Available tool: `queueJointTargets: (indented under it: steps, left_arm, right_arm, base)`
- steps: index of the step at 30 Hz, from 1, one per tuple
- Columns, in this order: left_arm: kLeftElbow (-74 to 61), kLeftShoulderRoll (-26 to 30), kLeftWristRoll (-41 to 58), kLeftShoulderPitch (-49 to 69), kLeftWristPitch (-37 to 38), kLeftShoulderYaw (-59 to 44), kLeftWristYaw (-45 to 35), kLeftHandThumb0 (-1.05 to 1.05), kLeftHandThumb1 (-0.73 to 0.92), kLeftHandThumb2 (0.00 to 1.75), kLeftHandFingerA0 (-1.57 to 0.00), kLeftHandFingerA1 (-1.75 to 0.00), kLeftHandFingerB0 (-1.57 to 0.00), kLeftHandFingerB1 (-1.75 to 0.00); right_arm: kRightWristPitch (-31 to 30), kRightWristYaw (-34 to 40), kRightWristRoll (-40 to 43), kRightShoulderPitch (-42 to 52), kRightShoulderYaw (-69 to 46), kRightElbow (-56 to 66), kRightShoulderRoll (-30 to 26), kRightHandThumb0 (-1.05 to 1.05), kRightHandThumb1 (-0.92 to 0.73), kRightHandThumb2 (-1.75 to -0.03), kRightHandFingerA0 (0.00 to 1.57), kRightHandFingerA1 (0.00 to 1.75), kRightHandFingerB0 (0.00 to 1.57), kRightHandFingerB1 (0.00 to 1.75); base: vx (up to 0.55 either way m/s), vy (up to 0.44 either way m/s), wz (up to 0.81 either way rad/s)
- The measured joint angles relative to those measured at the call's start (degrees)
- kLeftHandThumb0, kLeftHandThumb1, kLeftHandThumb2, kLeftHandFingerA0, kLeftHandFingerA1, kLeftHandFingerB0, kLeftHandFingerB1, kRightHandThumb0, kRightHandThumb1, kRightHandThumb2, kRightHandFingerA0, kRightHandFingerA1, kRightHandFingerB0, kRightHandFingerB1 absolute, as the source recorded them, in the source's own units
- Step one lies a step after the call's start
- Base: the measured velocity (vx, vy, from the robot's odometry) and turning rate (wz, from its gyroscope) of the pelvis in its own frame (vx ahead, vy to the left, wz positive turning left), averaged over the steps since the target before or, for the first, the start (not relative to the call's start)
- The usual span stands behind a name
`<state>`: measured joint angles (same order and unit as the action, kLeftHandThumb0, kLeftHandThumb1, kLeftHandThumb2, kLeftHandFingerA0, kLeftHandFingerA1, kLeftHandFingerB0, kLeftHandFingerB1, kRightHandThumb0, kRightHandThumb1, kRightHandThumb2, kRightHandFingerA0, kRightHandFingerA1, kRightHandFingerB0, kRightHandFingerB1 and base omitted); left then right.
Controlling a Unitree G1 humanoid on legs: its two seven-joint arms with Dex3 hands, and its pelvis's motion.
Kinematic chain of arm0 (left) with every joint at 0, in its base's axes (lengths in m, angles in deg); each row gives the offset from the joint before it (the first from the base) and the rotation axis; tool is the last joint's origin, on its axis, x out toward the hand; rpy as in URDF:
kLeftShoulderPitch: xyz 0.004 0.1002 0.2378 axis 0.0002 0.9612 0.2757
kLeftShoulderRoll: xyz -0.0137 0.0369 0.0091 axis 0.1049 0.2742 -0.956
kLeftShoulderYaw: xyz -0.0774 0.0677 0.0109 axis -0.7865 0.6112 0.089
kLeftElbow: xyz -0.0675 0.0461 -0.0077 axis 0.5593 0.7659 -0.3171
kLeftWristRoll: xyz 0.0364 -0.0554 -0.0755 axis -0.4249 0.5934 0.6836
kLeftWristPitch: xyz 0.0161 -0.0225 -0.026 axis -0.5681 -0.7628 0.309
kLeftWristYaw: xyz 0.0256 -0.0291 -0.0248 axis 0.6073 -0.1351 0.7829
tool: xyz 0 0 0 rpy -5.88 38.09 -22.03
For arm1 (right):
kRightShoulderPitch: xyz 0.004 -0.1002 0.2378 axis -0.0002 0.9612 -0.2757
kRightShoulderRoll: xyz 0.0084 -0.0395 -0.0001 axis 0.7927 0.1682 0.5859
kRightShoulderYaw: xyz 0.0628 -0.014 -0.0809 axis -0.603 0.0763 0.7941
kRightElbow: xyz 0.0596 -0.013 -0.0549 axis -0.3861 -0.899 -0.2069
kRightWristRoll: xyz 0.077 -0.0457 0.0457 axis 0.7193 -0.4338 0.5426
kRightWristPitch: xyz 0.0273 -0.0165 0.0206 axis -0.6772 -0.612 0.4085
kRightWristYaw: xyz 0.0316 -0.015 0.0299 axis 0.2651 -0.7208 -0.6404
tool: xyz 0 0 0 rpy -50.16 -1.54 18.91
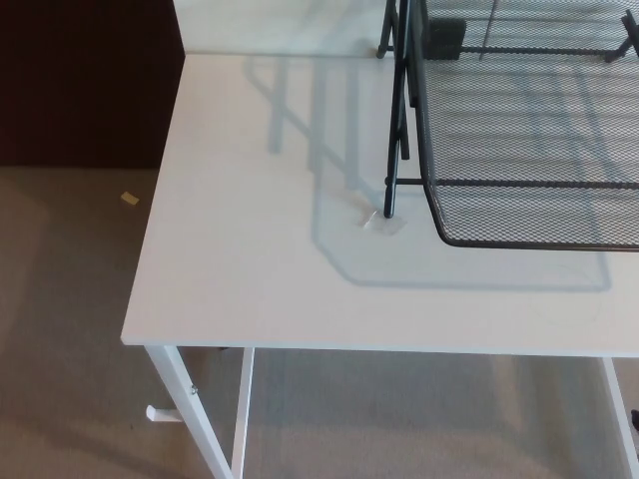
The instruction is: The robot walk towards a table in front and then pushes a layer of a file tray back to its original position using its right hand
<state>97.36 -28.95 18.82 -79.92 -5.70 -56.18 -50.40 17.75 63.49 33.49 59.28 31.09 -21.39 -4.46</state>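
A black wire-mesh file tray (pixel 529 120) stands on the right part of the white table (pixel 250 269). One mesh layer (pixel 539 215) is pulled out toward me, its front rim overhanging past the black frame post (pixel 389 195). The tray runs off the picture's right and top edges. Only a tiny dark sliver of my right hand (pixel 636 413) shows at the right edge, below the table's front edge and well short of the tray. My left hand is out of the picture.
The table's front edge (pixel 379 346) runs across the lower picture, with white legs (pixel 190 414) below it. Beige carpet (pixel 70 329) lies to the left, with a small scrap (pixel 130 199) on it. A dark wall panel (pixel 80 80) is at the upper left.
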Motion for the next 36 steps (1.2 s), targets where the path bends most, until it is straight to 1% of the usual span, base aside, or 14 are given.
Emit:
queueJointTargets:
  steps: [7,17,18,19,20,21,22,23,24,28,29,31,32,36]
  left_arm:
    - [-0.3,0.0,-0.3,-0.4,0.0,0.6,1.1,-0.15,0.49,0.58,-0.42,-0.45,-0.42,-0.39]
    - [-3.0,-0.2,-1.1,-1.7,-0.6,0.2,3.5,-0.13,0.52,0.57,-0.41,-0.43,-0.39,-0.37]
    - [-3.9,-0.3,-1.1,-1.6,-0.8,0.1,3.7,-0.14,0.52,0.59,-0.40,-0.44,-0.38,-0.37]
    - [-4.6,-0.5,-1.1,-1.5,-0.9,0.0,3.9,-0.13,0.53,0.58,-0.41,-0.42,-0.39,-0.37]
    - [-5.9,-0.8,-1.1,-1.2,-1.3,-0.1,4.2,-0.13,0.53,0.58,-0.41,-0.42,-0.39,-0.37]
    - [-7.8,-1.4,-1.0,-0.7,-1.8,-0.1,4.6,-0.10,0.53,0.57,-0.42,-0.44,-0.40,-0.37]
    - [-8.6,-1.8,-1.0,-0.4,-2.2,-0.1,4.8,-0.09,0.54,0.57,-0.42,-0.44,-0.40,-0.37]
    - [-9.1,-2.1,-1.0,-0.2,-2.5,-0.2,4.9,-0.09,0.54,0.57,-0.42,-0.44,-0.40,-0.37]
    - [-9.5,-2.3,-1.0,0.0,-2.8,-0.2,5.0,-0.12,0.54,0.58,-0.42,-0.44,-0.39,-0.38]
    - [-10.5,-2.4,-0.9,0.2,-3.9,-0.7,5.4,-0.11,0.54,0.57,-0.43,-0.44,-0.40,-0.37]
    - [-10.4,-2.4,-0.9,0.1,-4.1,-0.9,5.5,-0.13,0.53,0.58,-0.42,-0.44,-0.40,-0.38]
    - [-10.3,-2.4,-1.0,0.2,-4.2,-1.2,5.6,-0.09,0.54,0.57,-0.41,-0.45,-0.39,-0.38]
    - [-10.2,-2.4,-0.9,0.5,-4.3,-1.4,5.7,-0.09,0.55,0.58,-0.41,-0.45,-0.37,-0.37]
    - [-9.4,-2.3,-1.0,1.4,-4.4,-1.9,5.6,-0.09,0.55,0.58,-0.41,-0.45,-0.37,-0.37]
  right_arm:
    - [-1.6,-6.4,6.0,-4.3,-1.8,-2.8,1.1,-0.56,-0.46,-0.74,0.24,0.47,0.17,0.40]
    - [-8.7,-13.8,13.9,-7.8,-3.7,-0.4,3.5,-0.54,-0.44,-0.74,0.23,0.47,0.15,0.39]
    - [-9.2,-14.2,14.4,-7.8,-3.7,0.0,3.7,-0.47,-0.57,-0.58,0.30,0.39,0.20,0.29]
    - [-9.6,-14.5,14.7,-7.8,-3.8,0.3,3.9,-0.53,-0.44,-0.74,0.24,0.48,0.14,0.40]
    - [-10.2,-14.7,15.0,-7.8,-3.8,1.0,4.1,-0.53,-0.44,-0.74,0.24,0.48,0.14,0.40]
    - [-10.8,-15.0,15.3,-7.9,-3.8,1.8,4.2,-0.48,-0.56,-0.57,0.30,0.41,0.21,0.29]
    - [-11.2,-15.2,15.5,-8.0,-3.8,2.0,4.3,-0.48,-0.56,-0.57,0.31,0.41,0.20,0.29]
    - [-11.5,-15.4,15.6,-8.1,-3.9,2.1,4.3,-0.48,-0.56,-0.57,0.31,0.41,0.20,0.29]
    - [-11.8,-15.6,15.7,-8.3,-3.9,2.1,4.3,-0.54,-0.43,-0.73,0.23,0.48,0.14,0.39]
    - [-13.0,-16.2,16.2,-8.9,-3.9,2.0,4.8,-0.55,-0.44,-0.74,0.24,0.49,0.13,0.39]
    - [-13.2,-16.4,16.3,-9.3,-3.9,1.7,5.0,-0.47,-0.56,-0.58,0.30,0.43,0.20,0.29]
    - [-13.4,-16.6,16.3,-9.4,-3.9,1.5,5.0,-0.46,-0.56,-0.57,0.32,0.43,0.21,0.30]
    - [-13.5,-16.6,16.4,-9.4,-3.9,1.2,5.0,-0.54,-0.45,-0.73,0.27,0.50,0.16,0.40]
    - [-13.9,-16.8,16.4,-9.5,-3.9,-1.2,5.0,-0.54,-0.45,-0.73,0.27,0.50,0.16,0.40]
  base:
    - [0.00,0.000,0.00]
    - [0.00,0.000,0.00]
    - [0.00,0.000,0.00]
    - [0.00,0.000,0.00]
    - [0.00,0.000,0.00]
    - [0.00,0.000,0.00]
    - [0.00,0.000,0.00]
    - [0.00,0.000,0.00]
    - [0.00,0.000,0.00]
    - [0.00,0.000,0.00]
    - [0.00,0.000,0.00]
    - [0.00,0.000,0.00]
    - [0.00,0.000,0.00]
    - [0.00,0.000,0.00]
